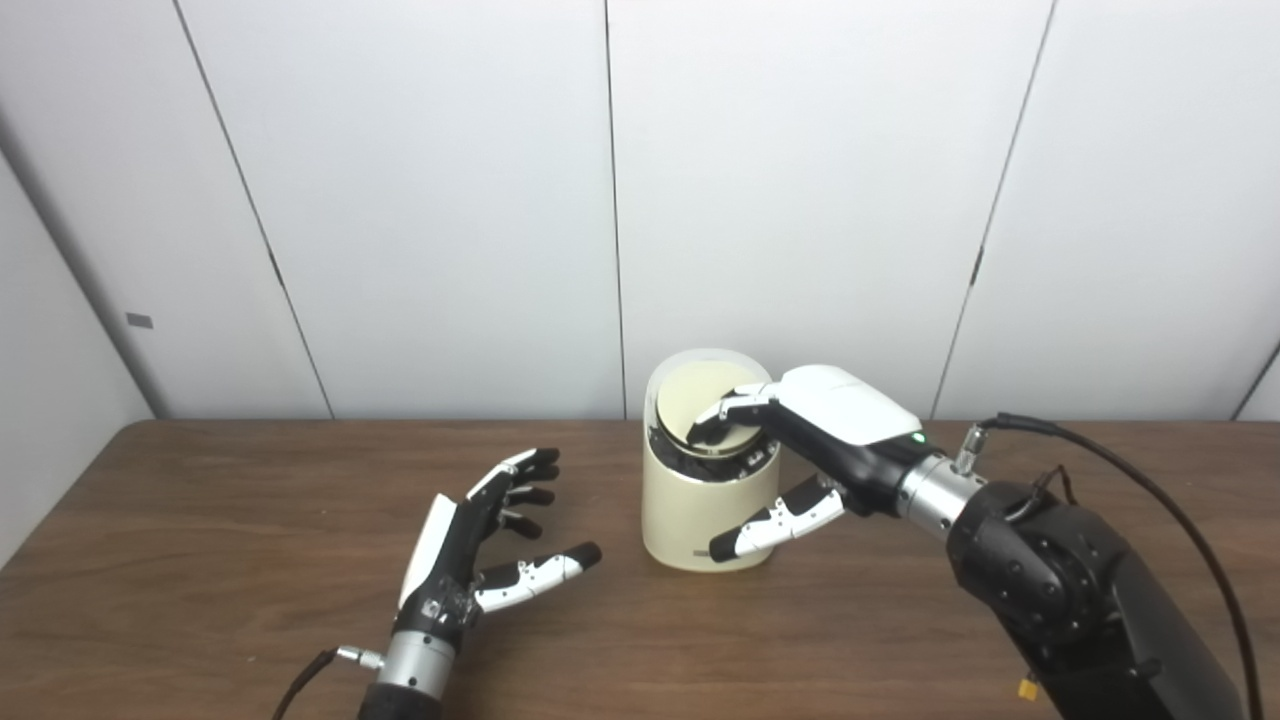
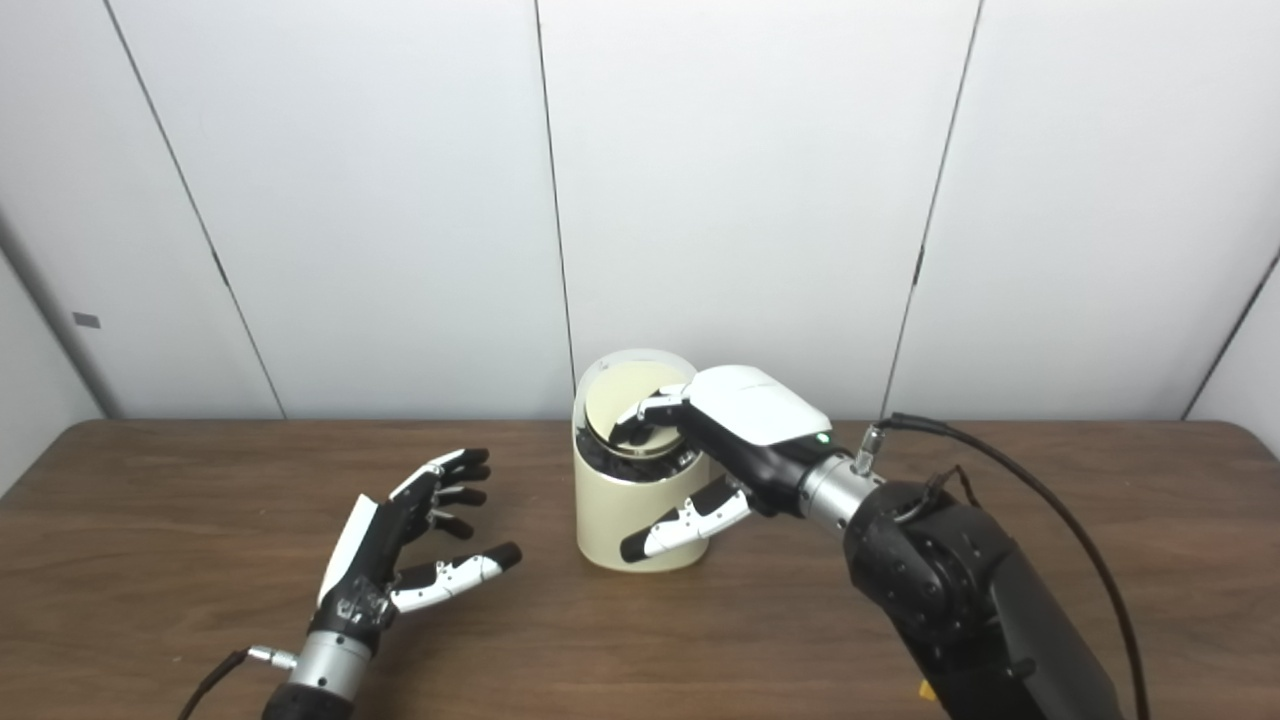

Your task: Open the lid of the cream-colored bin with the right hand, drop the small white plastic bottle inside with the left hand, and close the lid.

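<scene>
The cream-colored bin [image 1: 700, 510] is standing mid-surface [image 1: 200, 500], its lid [image 1: 700, 398] tilting up under the right hand [image 1: 835, 425], whose fingers [image 1: 735, 410] are pressing it. The left hand [image 1: 470, 545] is hovering beside, fingers spread, holding nothing

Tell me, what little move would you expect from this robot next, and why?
Probably the right hand eases the lid down until it shuts the cream-colored bin. The lid stands tilted up with that hand's fingers resting on it, and the left hand is open and empty beside the bin. No bottle shows on the table, so it may already be inside.
</scene>
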Motion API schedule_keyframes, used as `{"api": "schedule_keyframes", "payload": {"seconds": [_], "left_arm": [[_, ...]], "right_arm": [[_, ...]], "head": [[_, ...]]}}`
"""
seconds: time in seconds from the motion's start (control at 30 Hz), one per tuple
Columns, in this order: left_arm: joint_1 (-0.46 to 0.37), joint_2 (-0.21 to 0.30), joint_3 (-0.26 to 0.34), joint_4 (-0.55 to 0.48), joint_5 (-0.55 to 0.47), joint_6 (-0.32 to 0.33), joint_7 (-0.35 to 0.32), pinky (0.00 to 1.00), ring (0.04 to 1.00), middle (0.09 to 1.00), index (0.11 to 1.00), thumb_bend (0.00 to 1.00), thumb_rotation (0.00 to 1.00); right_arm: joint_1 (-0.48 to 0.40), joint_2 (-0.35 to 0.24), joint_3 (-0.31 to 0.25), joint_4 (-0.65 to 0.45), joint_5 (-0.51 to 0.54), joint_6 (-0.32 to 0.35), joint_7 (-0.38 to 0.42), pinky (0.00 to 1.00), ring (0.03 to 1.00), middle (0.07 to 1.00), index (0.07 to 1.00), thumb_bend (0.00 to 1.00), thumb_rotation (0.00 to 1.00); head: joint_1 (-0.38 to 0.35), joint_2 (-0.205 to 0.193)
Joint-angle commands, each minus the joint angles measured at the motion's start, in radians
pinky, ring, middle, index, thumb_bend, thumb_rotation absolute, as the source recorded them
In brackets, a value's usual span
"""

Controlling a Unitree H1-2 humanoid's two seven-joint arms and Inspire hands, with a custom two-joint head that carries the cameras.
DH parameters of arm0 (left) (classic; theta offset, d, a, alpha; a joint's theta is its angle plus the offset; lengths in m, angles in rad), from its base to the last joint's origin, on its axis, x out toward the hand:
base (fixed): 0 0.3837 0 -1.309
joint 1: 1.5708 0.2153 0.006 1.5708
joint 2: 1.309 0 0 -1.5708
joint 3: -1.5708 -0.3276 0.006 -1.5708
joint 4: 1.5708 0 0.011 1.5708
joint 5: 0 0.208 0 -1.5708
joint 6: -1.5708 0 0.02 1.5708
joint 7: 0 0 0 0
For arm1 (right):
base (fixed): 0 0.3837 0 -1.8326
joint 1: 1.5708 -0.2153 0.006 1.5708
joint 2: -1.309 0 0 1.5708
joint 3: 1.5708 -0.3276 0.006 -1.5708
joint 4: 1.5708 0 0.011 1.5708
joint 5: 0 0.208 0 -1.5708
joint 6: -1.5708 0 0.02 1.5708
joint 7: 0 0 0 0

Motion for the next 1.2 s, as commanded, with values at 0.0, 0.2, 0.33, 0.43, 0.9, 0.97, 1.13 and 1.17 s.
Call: {"api": "schedule_keyframes", "payload": {"seconds": [0.0,0.2,0.33,0.43,0.9,0.97,1.13,1.17], "left_arm": [[-0.022,0.010,0.000,-0.038,-0.002,-0.014,0.000,0.58,0.736,0.808,0.835,0.82,0.33],[-0.017,0.013,-0.004,-0.039,0.009,-0.010,0.002,0.59,0.737,0.803,0.832,0.81,0.32],[-0.015,0.014,-0.004,-0.043,0.010,-0.007,0.001,0.60,0.739,0.806,0.834,0.82,0.34],[-0.015,0.015,-0.005,-0.049,0.011,-0.005,0.000,0.60,0.740,0.805,0.834,0.81,0.34],[-0.012,0.006,-0.007,-0.053,0.001,-0.003,0.001,0.60,0.739,0.803,0.830,0.82,0.33],[-0.012,0.006,-0.008,-0.054,0.006,-0.003,0.003,0.59,0.735,0.801,0.829,0.82,0.33],[-0.011,0.001,-0.007,-0.057,0.002,0.000,0.003,0.59,0.734,0.796,0.827,0.82,0.33],[-0.011,0.001,-0.008,-0.058,0.003,0.001,0.004,0.59,0.731,0.796,0.827,0.82,0.33]], "right_arm": [[-0.027,-0.006,-0.020,-0.015,-0.008,-0.003,-0.023,0.86,0.880,0.745,0.740,0.67,0.53],[-0.024,-0.003,-0.025,-0.004,-0.010,0.005,-0.033,0.86,0.882,0.743,0.740,0.67,0.53],[-0.020,-0.007,-0.022,0.003,-0.013,-0.001,-0.038,0.85,0.876,0.742,0.738,0.67,0.54],[-0.015,-0.008,-0.020,0.004,-0.010,-0.006,-0.038,0.85,0.870,0.737,0.736,0.67,0.53],[-0.015,-0.015,0.017,-0.001,-0.007,-0.031,0.007,0.84,0.867,0.739,0.741,0.68,0.54],[-0.015,-0.013,0.021,-0.002,-0.009,-0.030,0.013,0.84,0.869,0.743,0.743,0.68,0.53],[-0.017,-0.013,0.036,-0.014,-0.024,-0.024,0.039,0.84,0.871,0.743,0.745,0.67,0.51],[-0.019,-0.015,0.041,-0.014,-0.031,-0.030,0.040,0.84,0.870,0.740,0.743,0.67,0.51]], "head": [[0.001,0.000],[0.001,0.002],[0.002,0.007],[0.002,0.008],[0.009,0.018],[0.011,0.020],[0.015,0.024],[0.015,0.024]]}}
